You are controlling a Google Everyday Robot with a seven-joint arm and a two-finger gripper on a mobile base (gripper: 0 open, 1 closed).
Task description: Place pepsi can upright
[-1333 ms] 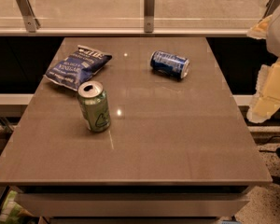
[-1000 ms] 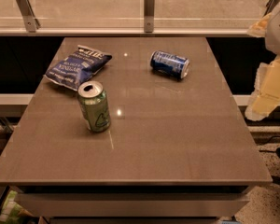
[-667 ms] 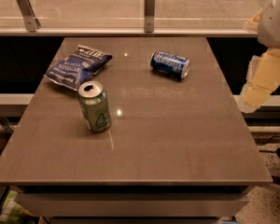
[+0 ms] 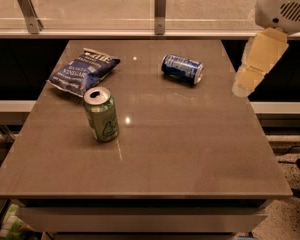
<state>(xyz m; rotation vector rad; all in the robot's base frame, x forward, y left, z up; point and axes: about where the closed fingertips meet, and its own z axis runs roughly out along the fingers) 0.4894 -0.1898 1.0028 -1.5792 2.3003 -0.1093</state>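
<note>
The pepsi can is dark blue with light markings and lies on its side at the back right of the brown table, its silver end facing right. My arm comes in from the top right corner. Its cream end part, the gripper, hangs above the table's right edge, to the right of the pepsi can and apart from it. It holds nothing that I can see.
A green can with an opened silver top stands upright at the left middle of the table. A blue chip bag lies at the back left. A glass rail with metal posts runs behind the table.
My arm has swung left and inward from the right edge, so its cream end now hangs over the table's right edge. The cans and the bag have not moved.
</note>
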